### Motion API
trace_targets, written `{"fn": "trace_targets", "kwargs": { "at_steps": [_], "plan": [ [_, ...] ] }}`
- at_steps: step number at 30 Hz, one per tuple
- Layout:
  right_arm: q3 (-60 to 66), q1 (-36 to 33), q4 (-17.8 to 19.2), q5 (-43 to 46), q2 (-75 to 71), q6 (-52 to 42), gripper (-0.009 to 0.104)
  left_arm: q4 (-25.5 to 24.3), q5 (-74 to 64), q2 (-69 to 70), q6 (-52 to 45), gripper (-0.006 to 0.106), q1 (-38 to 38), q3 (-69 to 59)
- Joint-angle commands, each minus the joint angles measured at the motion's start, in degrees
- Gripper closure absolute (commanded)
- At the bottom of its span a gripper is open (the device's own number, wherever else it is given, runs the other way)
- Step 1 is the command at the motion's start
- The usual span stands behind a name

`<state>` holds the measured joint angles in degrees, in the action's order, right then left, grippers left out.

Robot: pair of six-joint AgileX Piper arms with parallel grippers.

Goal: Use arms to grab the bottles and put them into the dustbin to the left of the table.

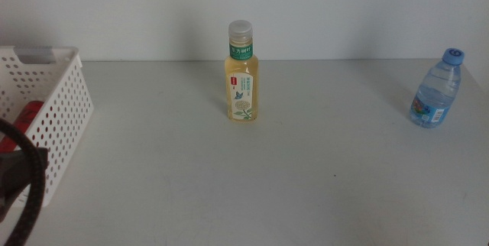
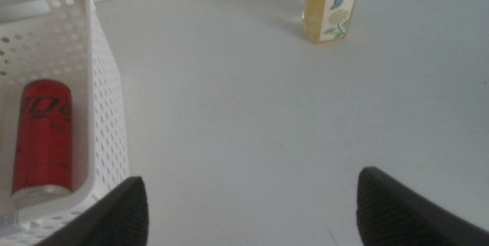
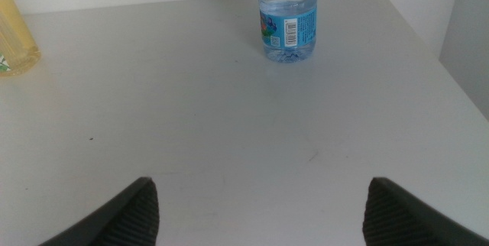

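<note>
A pale-yellow bottle (image 1: pixel 242 72) with a green-white label and grey cap stands upright mid-table; the left wrist view shows its lower part (image 2: pixel 332 8). At the far right stands a small clear water bottle (image 1: pixel 437 89) with a blue cap (image 3: pixel 288 15), also seen ahead of the right jaws. A slim red can (image 2: pixel 42 137) lies inside the white perforated dustbin (image 1: pixel 63 116) on the left. My left gripper (image 2: pixel 252 202) is open and holds nothing, hovering beside the dustbin's near corner. My right gripper (image 3: pixel 263 200) is open over bare table, well short of the water bottle.
The left arm's black cable (image 1: pixel 29 192) loops in at the bottom left corner of the middle view. The right arm is out of that view. The table (image 1: pixel 321 169) ends just right of the water bottle, its edge (image 3: pixel 428 43) showing in the right wrist view.
</note>
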<state>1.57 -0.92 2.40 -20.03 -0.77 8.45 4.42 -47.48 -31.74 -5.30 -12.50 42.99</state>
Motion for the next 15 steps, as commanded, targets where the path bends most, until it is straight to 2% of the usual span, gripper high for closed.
{"fn": "trace_targets", "kwargs": {
  "at_steps": [1, 3, 6, 11, 15],
  "plan": [
    [-0.5, 0.3, 0.4, 3.2, -1.2, -0.6, 0.001, 0.9, 8.6, -0.5, 1.1, 0.007, -0.2, 1.1],
    [-0.5, 0.3, 0.4, 3.2, -1.2, -0.6, 0.001, 2.4, 13.3, -1.3, 1.1, 0.007, -0.2, 0.2],
    [-0.5, 0.3, 0.4, 3.2, -1.2, -0.6, 0.001, 8.0, 19.8, -3.6, -0.6, 0.007, -0.3, -2.4],
    [-0.5, 0.3, 0.4, 3.2, -1.2, -0.6, 0.001, 15.6, 28.5, -11.2, -15.8, 0.007, -3.6, -3.5],
    [-0.5, 0.3, 0.4, 3.2, -1.2, -0.6, 0.001, 21.5, 38.8, -20.8, -21.9, 0.007, -8.4, -3.5]
  ]
}}
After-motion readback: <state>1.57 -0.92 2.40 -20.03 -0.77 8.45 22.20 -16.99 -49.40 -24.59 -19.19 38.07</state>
